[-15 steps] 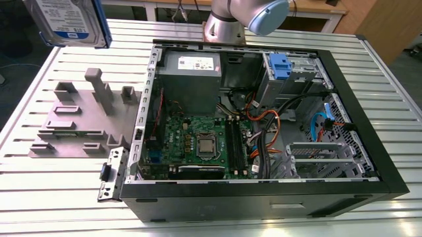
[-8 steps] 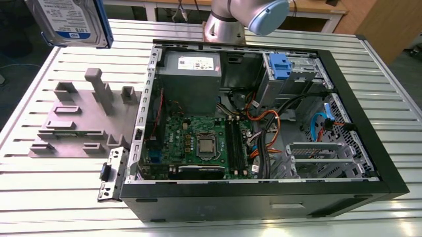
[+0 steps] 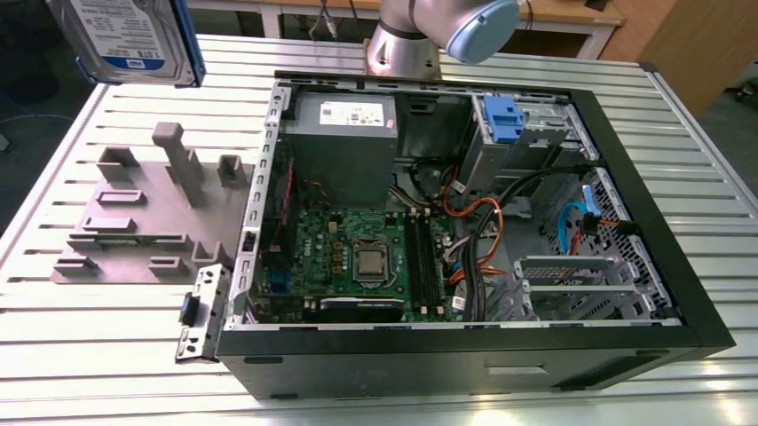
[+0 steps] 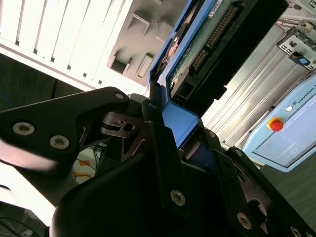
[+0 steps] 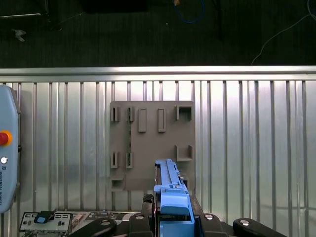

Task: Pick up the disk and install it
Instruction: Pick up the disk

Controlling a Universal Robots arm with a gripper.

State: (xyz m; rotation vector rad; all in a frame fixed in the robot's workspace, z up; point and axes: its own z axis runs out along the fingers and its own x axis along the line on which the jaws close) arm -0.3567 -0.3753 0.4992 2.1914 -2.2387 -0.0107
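Note:
The disk (image 3: pixel 124 40), a silver drive with a white-and-blue label in a blue carrier frame, hangs high above the table's far corner at the exterior view's left. It is above and beyond the grey fixture plate (image 3: pixel 142 213). In both wrist views my gripper (image 4: pixel 180 123) is shut on the disk's blue carrier (image 4: pixel 185 121), its black fingers (image 4: pixel 153 118) clamping both sides. The disk (image 5: pixel 170 190) appears edge-on over the fixture plate (image 5: pixel 150 143), with my gripper (image 5: pixel 173 219) around its near end. The drive's connector edge (image 4: pixel 212 39) points sideways from the gripper.
An open computer case (image 3: pixel 663 231) lies on the slatted metal table (image 3: pixel 95 346), with a grey power supply (image 3: pixel 341 146), a motherboard (image 3: pixel 355 257), a blue latch (image 3: pixel 503 120) and a metal drive cage (image 3: pixel 580 284) inside. A pendant with a red button (image 5: pixel 7 158) lies beside the plate.

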